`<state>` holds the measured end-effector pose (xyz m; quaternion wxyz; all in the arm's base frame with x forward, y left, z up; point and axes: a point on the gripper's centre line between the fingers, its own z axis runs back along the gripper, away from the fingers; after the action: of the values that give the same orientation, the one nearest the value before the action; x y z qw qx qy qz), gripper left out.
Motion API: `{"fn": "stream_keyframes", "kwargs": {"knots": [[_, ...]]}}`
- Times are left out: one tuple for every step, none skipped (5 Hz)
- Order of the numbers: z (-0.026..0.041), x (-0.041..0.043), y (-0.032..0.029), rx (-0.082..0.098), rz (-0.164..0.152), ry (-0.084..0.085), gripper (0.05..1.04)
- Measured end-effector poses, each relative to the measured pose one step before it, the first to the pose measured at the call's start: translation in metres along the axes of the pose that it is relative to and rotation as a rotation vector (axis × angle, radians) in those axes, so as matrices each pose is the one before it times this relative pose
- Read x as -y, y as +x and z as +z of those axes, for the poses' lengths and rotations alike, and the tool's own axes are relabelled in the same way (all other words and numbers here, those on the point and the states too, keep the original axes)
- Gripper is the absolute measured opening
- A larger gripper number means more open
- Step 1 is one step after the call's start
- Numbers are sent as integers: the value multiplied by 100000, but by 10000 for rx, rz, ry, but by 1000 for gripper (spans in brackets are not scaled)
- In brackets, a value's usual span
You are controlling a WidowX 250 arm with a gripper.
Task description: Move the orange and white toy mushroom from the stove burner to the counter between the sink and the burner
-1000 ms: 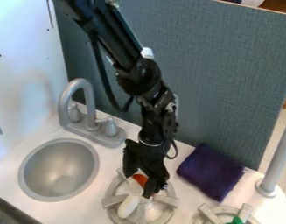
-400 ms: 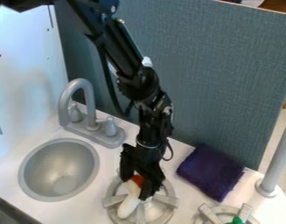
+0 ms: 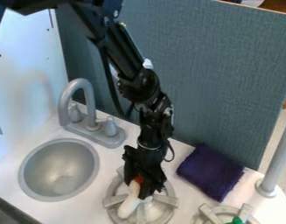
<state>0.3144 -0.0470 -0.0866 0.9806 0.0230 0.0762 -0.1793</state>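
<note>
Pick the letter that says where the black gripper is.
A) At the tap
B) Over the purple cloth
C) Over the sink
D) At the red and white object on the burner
D: the gripper hangs down at the red end of the object, above the burner.

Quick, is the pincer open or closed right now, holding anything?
Pincer: looks closed on the red end of a white object, over the burner.
</note>
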Motion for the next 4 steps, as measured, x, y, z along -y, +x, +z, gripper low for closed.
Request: {"fn": "stream_keyframes", "kwargs": {"knots": [[-149,81,-491,314,302,-162,622],[1806,259,-1472,535,161,49,595],[2444,261,-1872,913,80,119,595],[254,248,-1124,77,212,8,595]]}}
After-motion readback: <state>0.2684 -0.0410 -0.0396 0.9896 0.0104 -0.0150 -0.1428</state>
